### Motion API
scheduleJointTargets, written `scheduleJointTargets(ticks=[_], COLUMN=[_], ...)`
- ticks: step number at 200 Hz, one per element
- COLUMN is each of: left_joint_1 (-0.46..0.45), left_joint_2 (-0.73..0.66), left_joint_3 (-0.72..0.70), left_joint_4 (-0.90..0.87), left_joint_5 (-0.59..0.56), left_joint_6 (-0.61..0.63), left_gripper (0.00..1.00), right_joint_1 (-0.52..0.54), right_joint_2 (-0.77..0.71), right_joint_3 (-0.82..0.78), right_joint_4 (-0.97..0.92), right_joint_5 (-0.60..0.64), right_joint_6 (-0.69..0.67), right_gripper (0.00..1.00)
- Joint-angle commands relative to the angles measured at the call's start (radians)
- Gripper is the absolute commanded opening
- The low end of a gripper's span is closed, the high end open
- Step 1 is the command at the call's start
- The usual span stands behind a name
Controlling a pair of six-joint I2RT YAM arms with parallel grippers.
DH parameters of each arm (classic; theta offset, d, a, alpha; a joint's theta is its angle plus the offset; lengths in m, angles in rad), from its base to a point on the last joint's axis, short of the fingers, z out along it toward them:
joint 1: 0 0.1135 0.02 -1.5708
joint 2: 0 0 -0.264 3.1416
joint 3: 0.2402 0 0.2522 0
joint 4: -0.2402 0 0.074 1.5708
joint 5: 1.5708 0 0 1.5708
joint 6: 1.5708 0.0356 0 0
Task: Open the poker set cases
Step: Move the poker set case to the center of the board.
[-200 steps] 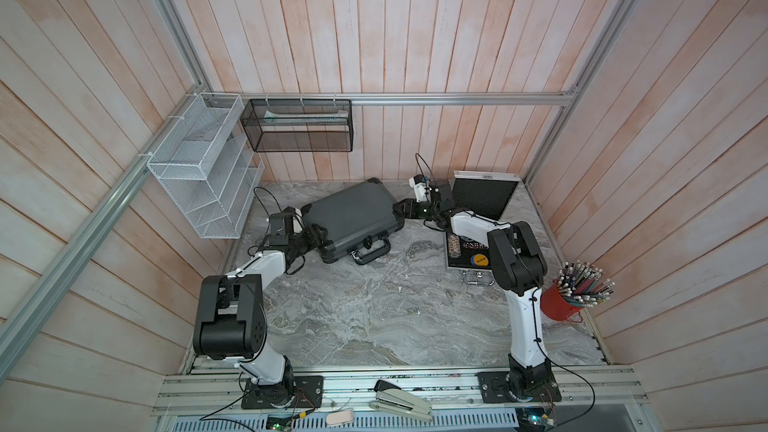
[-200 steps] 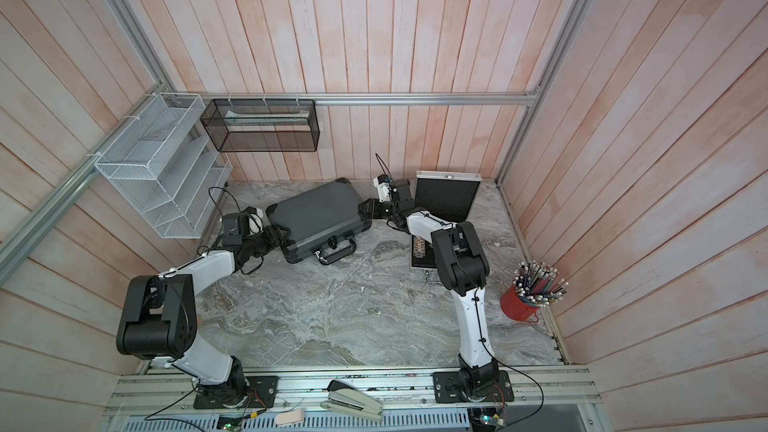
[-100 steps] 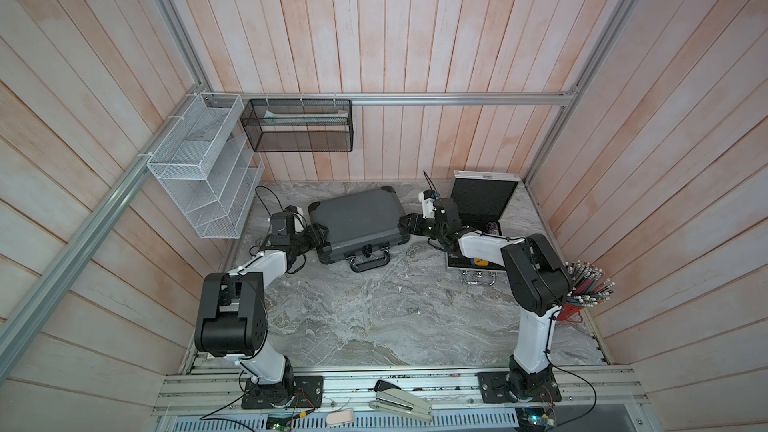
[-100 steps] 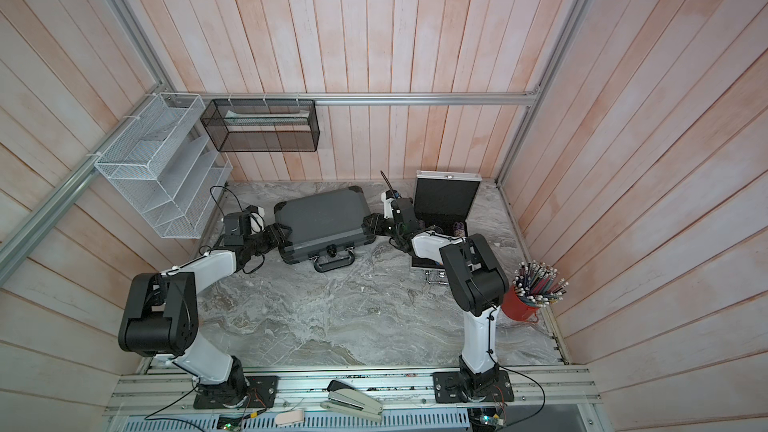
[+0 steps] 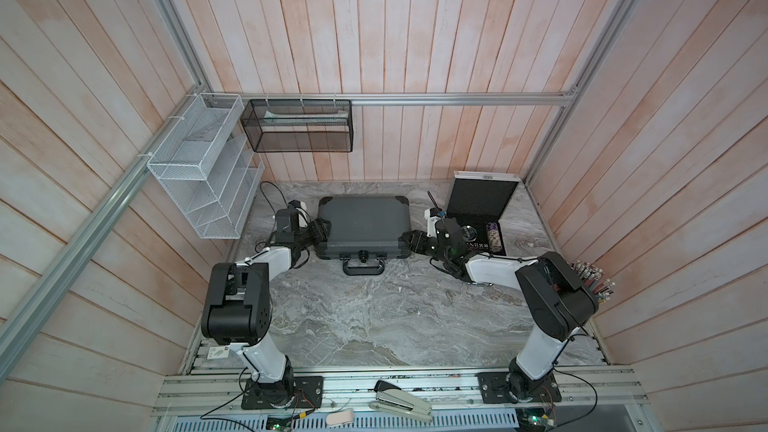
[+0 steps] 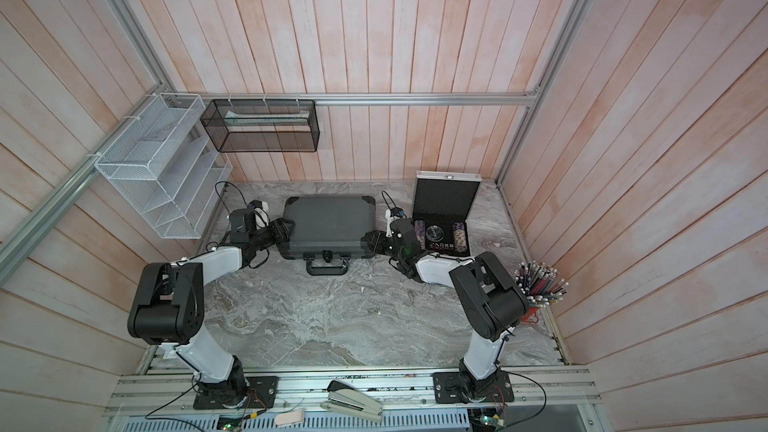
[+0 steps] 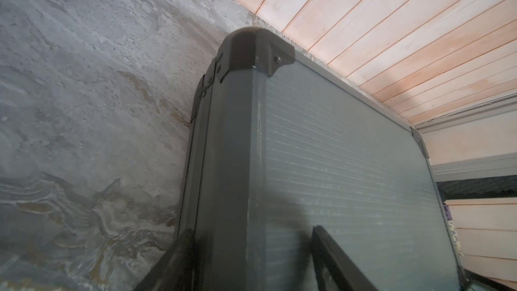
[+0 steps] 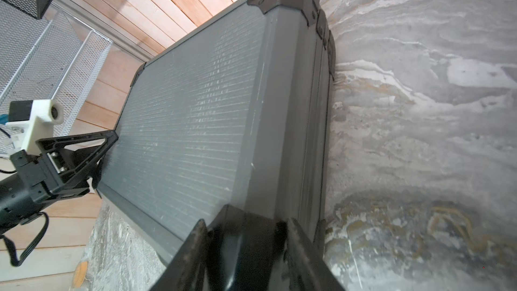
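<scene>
The left gripper (image 5: 322,228) straddles the left edge of the grey case (image 5: 361,222) and seems to clamp it. This case lies shut, flat at the back of the table (image 5: 374,317), handle (image 5: 363,271) toward the robot. The right gripper (image 5: 409,239) pinches its front right corner. Further right, the silver case (image 5: 482,201) stands already open. So the grey case is in hand; next, I think, one gripper must let go and work the latch (image 5: 363,254) by the handle.
</scene>
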Motion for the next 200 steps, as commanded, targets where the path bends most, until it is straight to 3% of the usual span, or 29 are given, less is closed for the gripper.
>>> scheduleJointTargets(ticks=[1,56,96,113,135,148,200], left_joint_1=[-0.145,-0.167,-0.171,-0.171,-0.171,-0.171,-0.176], left_joint_2=[0.033,0.006,-0.079,-0.136,-0.212,-0.257,-0.438], left_joint_3=[-0.008,-0.046,-0.094,-0.117,-0.154,-0.17,-0.273], left_joint_4=[-0.047,-0.028,-0.035,-0.045,-0.055,-0.069,-0.129], left_joint_5=[0.283,0.253,0.15,0.1,0.047,0.016,-0.125], left_joint_6=[0.0,-0.015,-0.041,-0.046,-0.052,-0.053,-0.079], left_gripper=[0.67,0.71,0.79,0.85,0.99,1.0,1.0], right_joint_1=[0.133,0.127,0.11,0.096,0.073,0.058,0.049], right_joint_2=[0.021,-0.018,-0.078,-0.117,-0.172,-0.196,-0.269], right_joint_3=[-0.066,-0.112,-0.133,-0.15,-0.188,-0.211,-0.266], right_joint_4=[-0.121,-0.118,-0.139,-0.159,-0.158,-0.161,-0.165], right_joint_5=[-0.256,-0.2,-0.109,-0.066,-0.035,-0.025,0.003], right_joint_6=[0.032,0.045,0.032,0.023,0.028,0.031,0.031], right_gripper=[0.45,0.49,0.73,0.78,0.85,0.98,0.98])
